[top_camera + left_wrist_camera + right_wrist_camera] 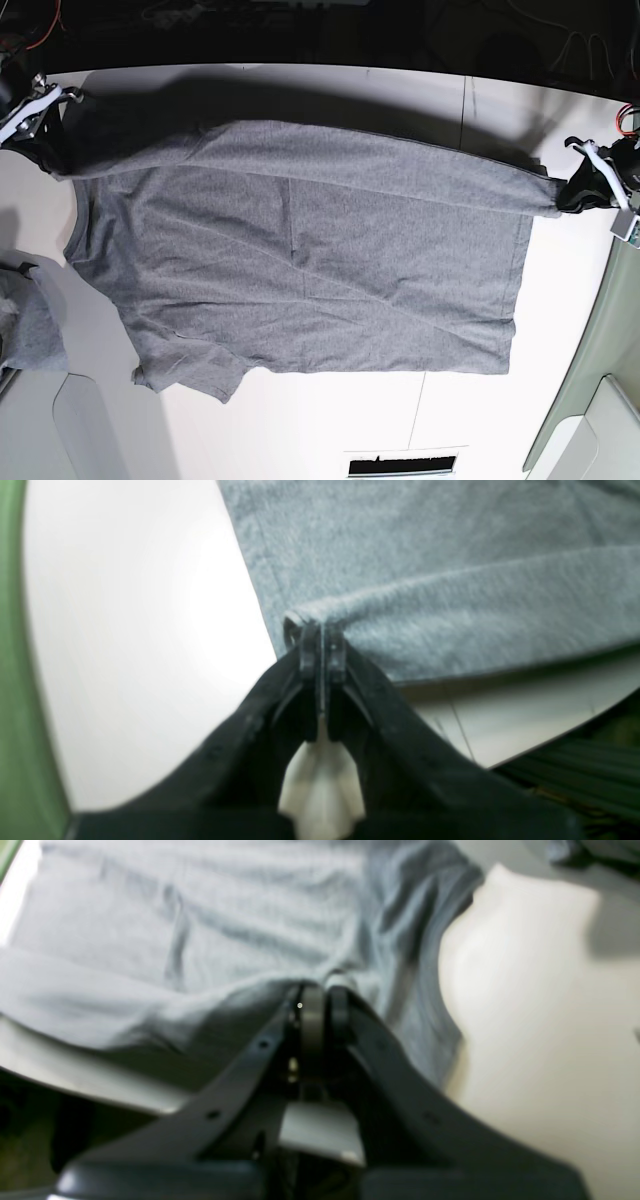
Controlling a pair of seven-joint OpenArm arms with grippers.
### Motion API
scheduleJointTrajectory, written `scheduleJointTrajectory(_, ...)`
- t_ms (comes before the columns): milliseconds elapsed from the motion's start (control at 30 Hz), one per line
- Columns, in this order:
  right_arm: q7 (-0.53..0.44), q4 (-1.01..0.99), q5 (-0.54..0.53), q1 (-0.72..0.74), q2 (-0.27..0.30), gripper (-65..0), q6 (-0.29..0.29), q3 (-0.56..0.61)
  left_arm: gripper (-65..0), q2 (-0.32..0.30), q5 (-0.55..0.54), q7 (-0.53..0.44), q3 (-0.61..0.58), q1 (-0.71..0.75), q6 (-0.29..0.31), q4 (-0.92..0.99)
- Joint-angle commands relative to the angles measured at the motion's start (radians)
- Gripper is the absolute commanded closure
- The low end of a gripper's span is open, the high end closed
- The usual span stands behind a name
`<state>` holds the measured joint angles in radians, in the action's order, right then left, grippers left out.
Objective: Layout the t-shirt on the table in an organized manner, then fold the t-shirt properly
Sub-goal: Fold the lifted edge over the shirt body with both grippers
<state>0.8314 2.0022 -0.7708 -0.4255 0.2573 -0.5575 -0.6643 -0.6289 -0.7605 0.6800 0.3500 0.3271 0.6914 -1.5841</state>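
The heather-grey t-shirt [300, 250] lies spread across the white table [300, 420], collar end toward the left of the base view and hem toward the right. Its far edge is lifted and stretched between both grippers. My left gripper [322, 630] is shut on a rolled corner of the hem [450, 620], at the right in the base view [558, 195]. My right gripper [325, 995] is shut on bunched fabric of the t-shirt [200, 940] near the shoulder, at the far left in the base view [60, 135]. The near sleeve [185, 375] lies flat.
A smaller grey cloth bundle [30, 325] sits at the left edge of the table, also seen in the right wrist view [590, 850]. A dark slot [400, 465] lies near the table's front edge. The table's far edge [300, 70] runs just behind the lifted shirt.
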Motion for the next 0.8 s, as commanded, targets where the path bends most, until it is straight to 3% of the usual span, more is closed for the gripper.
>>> scheduleJointTrajectory(0, -0.023, -0.005, -0.011, 0.019, 0.014, 0.0, 0.0, -0.001, 0.0, -0.02, -0.011, -0.019, -0.01, -0.021, 0.007, 0.009)
scheduleJointTrajectory(233, -0.035, -0.143, 0.045, 0.157, 0.014, 0.0, 0.0, 0.049, 0.0, -0.02, 0.083, -0.053, -0.111, -0.161, 0.007, 0.151)
scheduleJointTrajectory(500, -0.095, -0.319, 0.165, 0.266, 0.013, 0.0, 0.0, 0.166, -0.3, -0.019, 0.111, -0.109, -0.166, -0.192, 0.007, 0.242)
scheduleJointTrajectory(600, -0.098, -0.371, 0.169, 0.282, 0.01, 0.0, 0.002, 0.179, -7.3, -0.019, 0.111, -0.103, -0.166, -0.188, 0.007, 0.245)
scheduleJointTrajectory(633, -0.098, -0.381, 0.169, 0.281, 0.008, -2.0, 0.003, 0.179, -11.0, -0.019, 0.109, -0.1, -0.166, -0.188, 0.007, 0.245)
scheduleJointTrajectory(700, -0.095, -0.387, 0.168, 0.28, 0.005, -20.3, 0.003, 0.179, -19.7, -0.02, 0.097, -0.072, -0.166, -0.188, 0.007, 0.245)
scheduleJointTrajectory(767, -0.084, -0.386, 0.168, 0.278, 0.006, -32.6, 0.005, 0.172, -26.7, -0.02, 0.056, -0.029, -0.166, -0.189, 0.007, 0.245)
